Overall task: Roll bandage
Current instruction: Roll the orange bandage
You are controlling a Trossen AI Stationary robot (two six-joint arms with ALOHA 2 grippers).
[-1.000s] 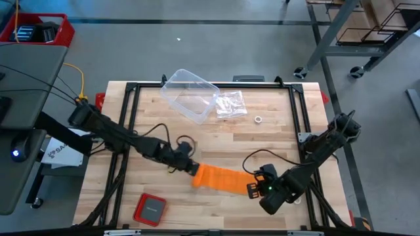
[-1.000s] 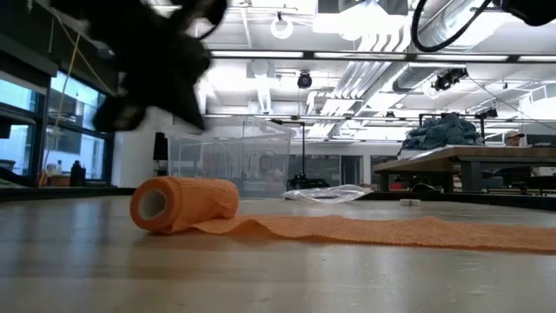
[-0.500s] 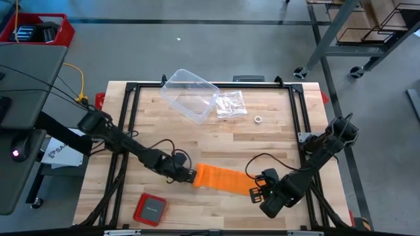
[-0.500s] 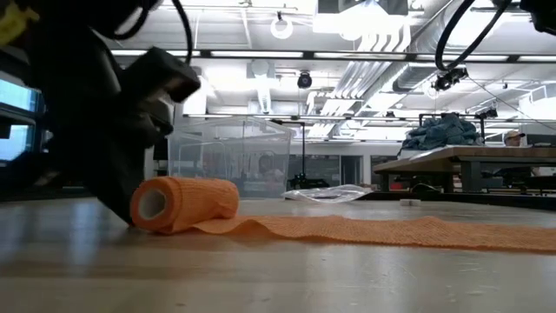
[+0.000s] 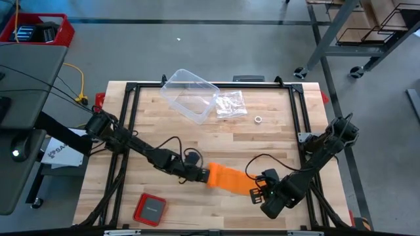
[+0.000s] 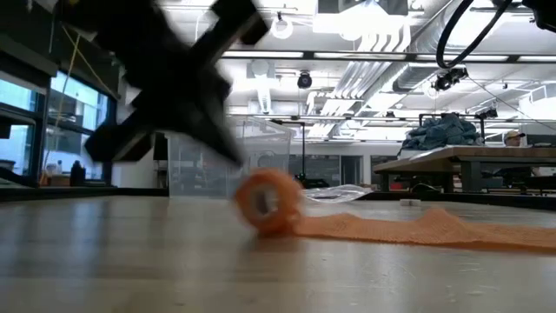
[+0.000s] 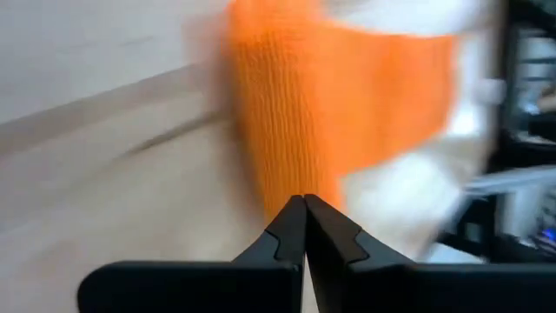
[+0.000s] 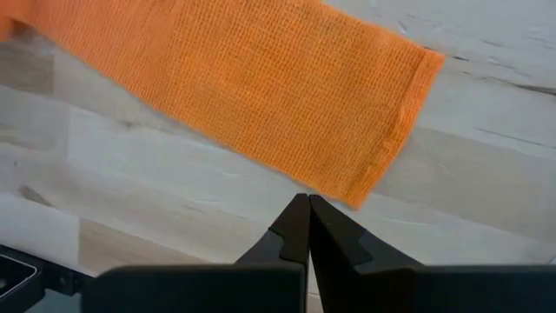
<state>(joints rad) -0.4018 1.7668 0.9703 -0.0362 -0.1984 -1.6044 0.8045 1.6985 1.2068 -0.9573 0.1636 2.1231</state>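
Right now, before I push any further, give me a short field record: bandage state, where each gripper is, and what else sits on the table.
bandage: part rolled; roll at its left end, flat tail running right
left gripper: shut, tip against the roll
right gripper: shut, at the near corner of the tail's free end; contact unclear
clear plastic box: far side of table, upright
plastic bag: beside the box
red case: near left corner
small ring: right of the bag

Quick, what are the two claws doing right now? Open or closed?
Left claw: closed, holding nothing, tip against the rolled end of the bandage.
Right claw: closed, holding nothing, at the bandage's flat loose end.
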